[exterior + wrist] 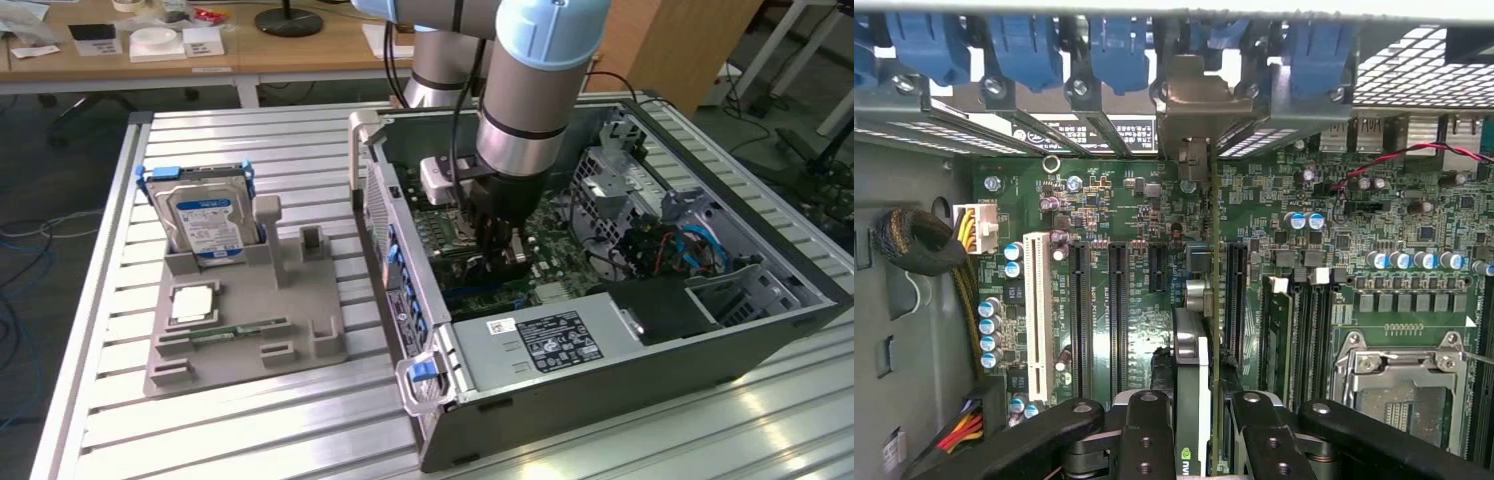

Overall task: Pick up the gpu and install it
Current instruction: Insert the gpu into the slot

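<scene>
The claw (1194, 420) grips the gpu (1194, 350) edge-on over the motherboard (1144, 330).

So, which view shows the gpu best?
The wrist view: the gpu stands edge-on between the gripper's fingers, above the motherboard slots. In the exterior view the arm reaches into the case and hides most of the card.

Motherboard (1144, 260) is showing green; slot clips (1034, 45) showing blue; hard drive (207, 215) wearing blue label (silver body); tray (247, 330) grey.
</scene>
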{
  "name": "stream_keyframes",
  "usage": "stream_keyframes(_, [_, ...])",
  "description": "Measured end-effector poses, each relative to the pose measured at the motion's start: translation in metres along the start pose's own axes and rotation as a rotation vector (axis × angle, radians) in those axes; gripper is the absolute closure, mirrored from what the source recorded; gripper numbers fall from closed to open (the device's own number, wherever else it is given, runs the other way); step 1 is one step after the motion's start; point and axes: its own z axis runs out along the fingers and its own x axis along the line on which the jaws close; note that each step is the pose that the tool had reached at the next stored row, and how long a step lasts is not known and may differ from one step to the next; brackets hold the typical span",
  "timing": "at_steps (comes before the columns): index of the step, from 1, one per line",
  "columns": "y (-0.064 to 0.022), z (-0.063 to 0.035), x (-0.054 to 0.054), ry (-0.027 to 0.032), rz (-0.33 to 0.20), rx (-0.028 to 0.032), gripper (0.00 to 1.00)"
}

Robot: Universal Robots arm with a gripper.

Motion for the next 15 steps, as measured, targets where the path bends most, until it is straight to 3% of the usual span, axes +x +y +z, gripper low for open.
stream_keyframes(15, [0.0001,0.0016,0.0,-0.0004,0.0,0.0002,0.73])
